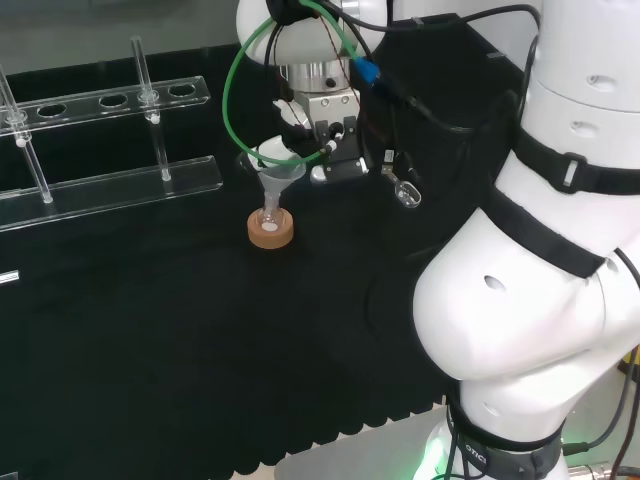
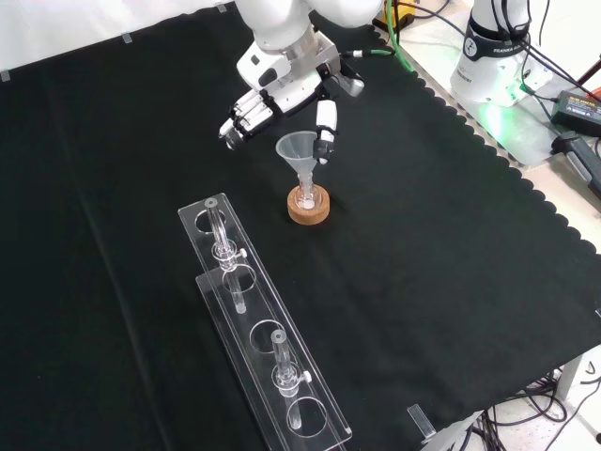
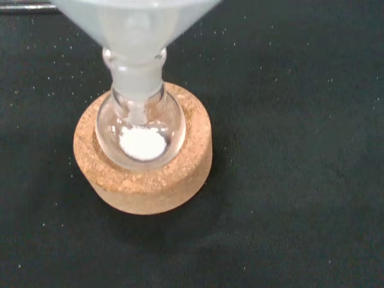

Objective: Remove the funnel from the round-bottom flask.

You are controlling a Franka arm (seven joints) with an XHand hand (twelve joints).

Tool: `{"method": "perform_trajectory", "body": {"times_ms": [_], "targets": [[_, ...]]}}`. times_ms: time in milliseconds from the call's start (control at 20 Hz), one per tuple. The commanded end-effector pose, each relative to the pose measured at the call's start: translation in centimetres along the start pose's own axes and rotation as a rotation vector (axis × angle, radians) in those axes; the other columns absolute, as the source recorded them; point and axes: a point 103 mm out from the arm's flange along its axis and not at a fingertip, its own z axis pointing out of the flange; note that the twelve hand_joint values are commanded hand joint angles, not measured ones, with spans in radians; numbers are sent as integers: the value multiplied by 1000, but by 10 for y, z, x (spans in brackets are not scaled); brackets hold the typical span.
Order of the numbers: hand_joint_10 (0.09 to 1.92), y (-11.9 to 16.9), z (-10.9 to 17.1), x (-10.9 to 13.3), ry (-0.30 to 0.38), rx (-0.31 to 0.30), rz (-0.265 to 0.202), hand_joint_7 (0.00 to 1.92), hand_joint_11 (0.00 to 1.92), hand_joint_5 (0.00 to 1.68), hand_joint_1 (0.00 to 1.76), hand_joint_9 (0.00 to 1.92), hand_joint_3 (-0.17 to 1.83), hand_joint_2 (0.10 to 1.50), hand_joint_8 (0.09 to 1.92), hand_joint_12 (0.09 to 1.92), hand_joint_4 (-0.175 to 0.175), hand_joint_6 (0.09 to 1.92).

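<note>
1. One funnel (image 2: 300, 153) is sitting in one flask (image 3: 140, 133) on one cork ring (image 2: 309, 208), mid-cloth.
2. Hand (image 2: 282, 89) is hovering just behind the funnel, fingers relaxed, thumb beside its rim, gripping nothing.
3. One clear rack (image 2: 258, 329) is lying nearby.

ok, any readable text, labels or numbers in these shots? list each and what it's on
Funnel: no markings.
Flask: no markings.
Cork ring: no markings.
Rack: no markings.
Arm base band: some print, too small and cut off to read.
No legible text anywhere.
</note>
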Motion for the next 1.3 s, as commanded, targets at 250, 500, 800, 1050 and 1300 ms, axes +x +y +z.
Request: {"method": "perform_trajectory", "body": {"times_ms": [250, 500, 800, 1050, 1300], "targets": [[87, -3, 20, -1, 9, 46, 3, 0, 0, 0, 219, 0, 31, 731, 87, 1319, -35, 87], [87, -10, 13, 4, -13, 30, 2, 0, 0, 0, 217, 0, 33, 737, 87, 1316, -37, 87], [87, -17, 2, 13, -29, 13, -5, 0, 0, 0, 218, 0, 35, 743, 87, 1318, -38, 87], [87, -17, 8, 13, -20, 34, -4, 0, 0, 0, 217, 0, 34, 751, 87, 1366, -38, 87], [87, -16, 13, 10, -8, 55, 1, 0, 0, 0, 213, 0, 32, 757, 87, 1401, -39, 87]]}}
